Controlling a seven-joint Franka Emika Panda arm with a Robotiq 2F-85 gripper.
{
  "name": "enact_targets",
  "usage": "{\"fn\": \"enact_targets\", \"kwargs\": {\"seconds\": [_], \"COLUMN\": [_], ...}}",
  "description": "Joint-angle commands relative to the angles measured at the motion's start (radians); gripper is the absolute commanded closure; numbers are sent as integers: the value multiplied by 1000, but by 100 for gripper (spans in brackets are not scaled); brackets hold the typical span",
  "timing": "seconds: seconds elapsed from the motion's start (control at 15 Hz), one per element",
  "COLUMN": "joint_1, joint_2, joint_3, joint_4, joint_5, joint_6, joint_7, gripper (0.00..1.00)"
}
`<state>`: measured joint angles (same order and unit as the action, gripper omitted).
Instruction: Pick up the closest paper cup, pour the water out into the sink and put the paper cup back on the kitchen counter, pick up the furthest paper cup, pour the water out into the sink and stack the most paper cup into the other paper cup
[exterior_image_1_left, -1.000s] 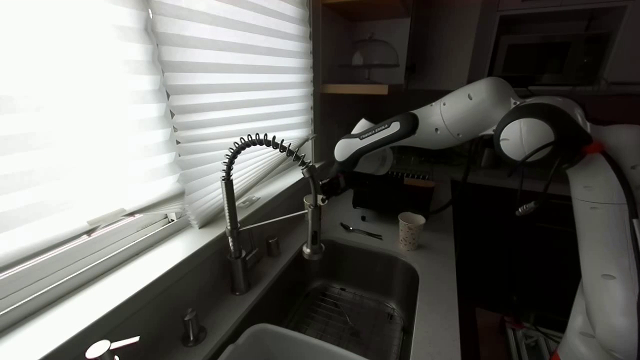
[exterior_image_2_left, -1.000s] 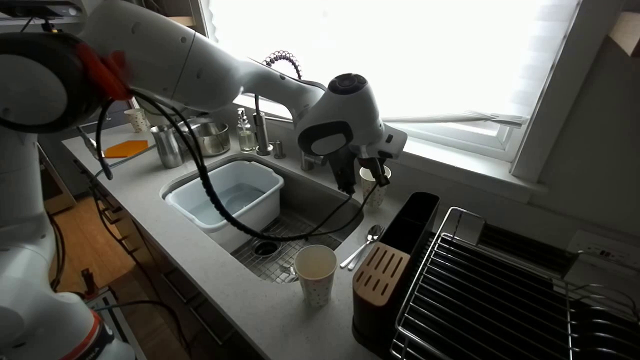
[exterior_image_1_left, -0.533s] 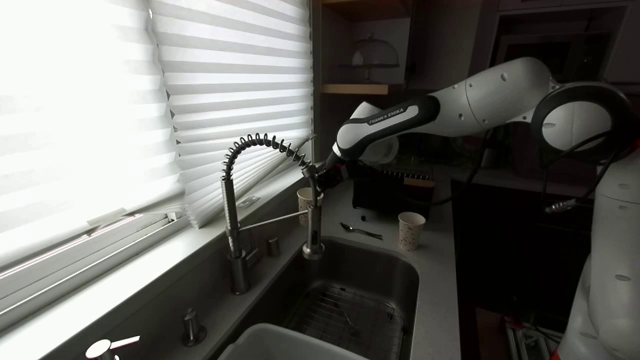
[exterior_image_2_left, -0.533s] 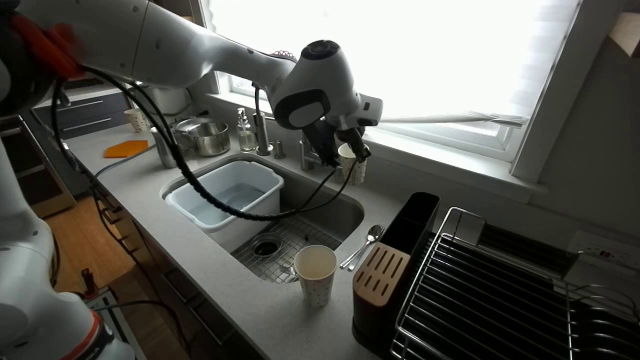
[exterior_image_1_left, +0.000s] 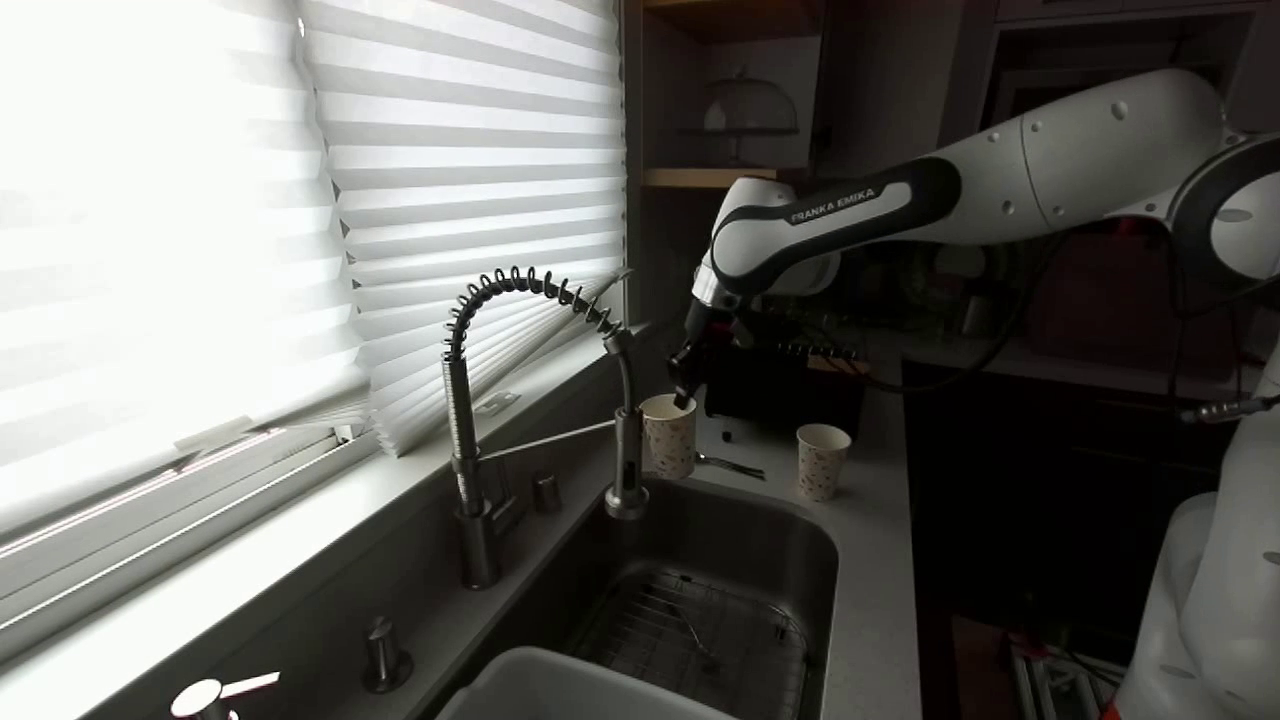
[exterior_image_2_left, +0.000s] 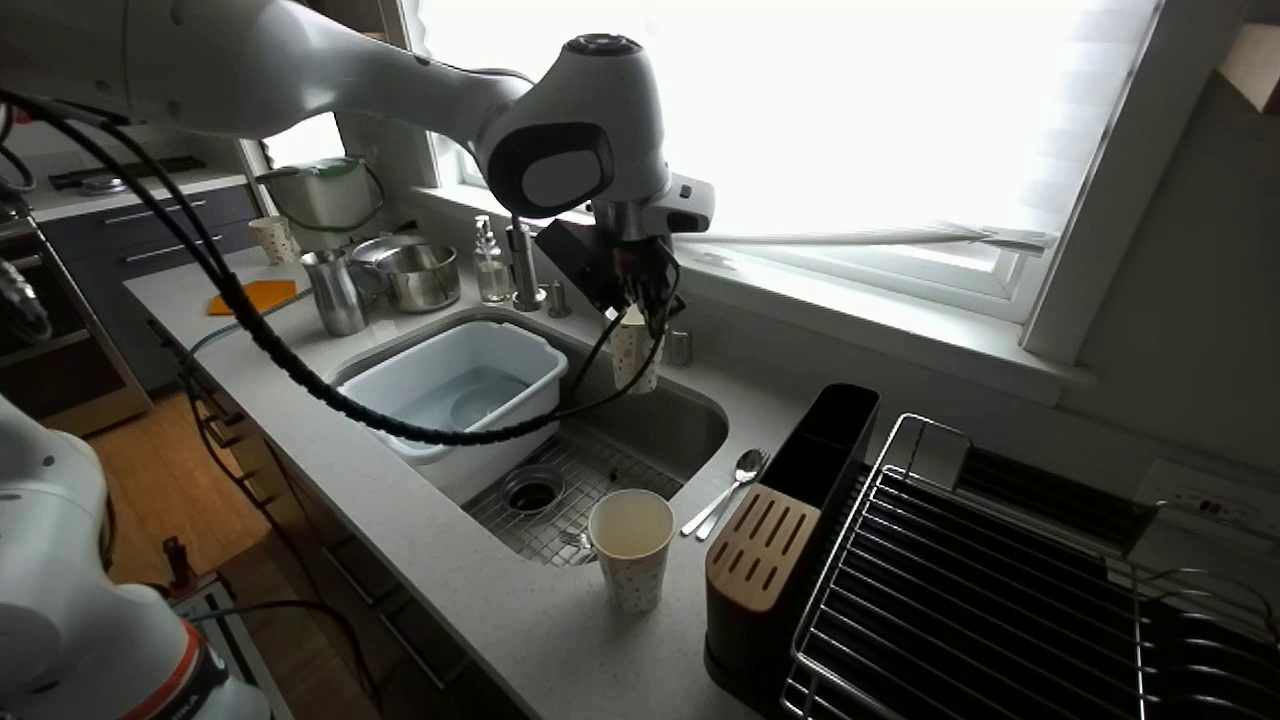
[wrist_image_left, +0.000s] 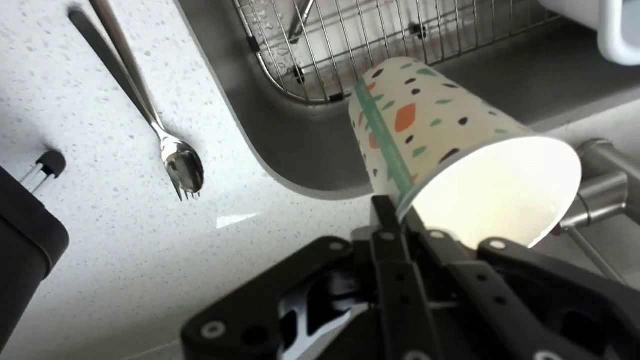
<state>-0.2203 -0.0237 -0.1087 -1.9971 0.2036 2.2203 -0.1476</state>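
Note:
My gripper (wrist_image_left: 395, 212) is shut on the rim of a patterned paper cup (wrist_image_left: 425, 115), one finger inside and one outside. The held cup shows in both exterior views (exterior_image_1_left: 670, 440) (exterior_image_2_left: 632, 358), close to upright and lifted, near the faucet (exterior_image_1_left: 628, 460) at the back corner of the sink (exterior_image_1_left: 740, 520). In the wrist view the cup's mouth faces the camera; its inside looks pale and I cannot tell if water is in it. A second paper cup (exterior_image_1_left: 820, 465) stands upright on the kitchen counter (exterior_image_2_left: 400, 570) beside the sink's end; it shows in an exterior view (exterior_image_2_left: 635, 570).
A white tub (exterior_image_2_left: 480, 440) with water stands in the sink over a wire grid (exterior_image_2_left: 570, 480). A spoon and fork (exterior_image_2_left: 730, 490), a black utensil holder (exterior_image_2_left: 760, 560) and a dish rack (exterior_image_2_left: 960, 580) stand past the sink's end. Another cup (exterior_image_2_left: 272, 240) stands far back.
My gripper has carried the held cup along the window side from the counter beyond the sink's end to above the sink's back corner. The second cup has not moved.

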Motion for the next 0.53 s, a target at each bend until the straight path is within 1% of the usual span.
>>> {"fn": "enact_targets", "kwargs": {"seconds": [0.0,0.13,0.2,0.47], "joint_1": [28,37,38,49], "joint_2": [-107,-144,-81,-123], "joint_3": [-19,-17,-26,-26], "joint_4": [-92,-129,-61,-102], "joint_5": [-85,-121,-85,-106], "joint_6": [-61,-48,-53,-53], "joint_7": [-68,-99,-68,-85], "gripper": [99,99,96,96]}}
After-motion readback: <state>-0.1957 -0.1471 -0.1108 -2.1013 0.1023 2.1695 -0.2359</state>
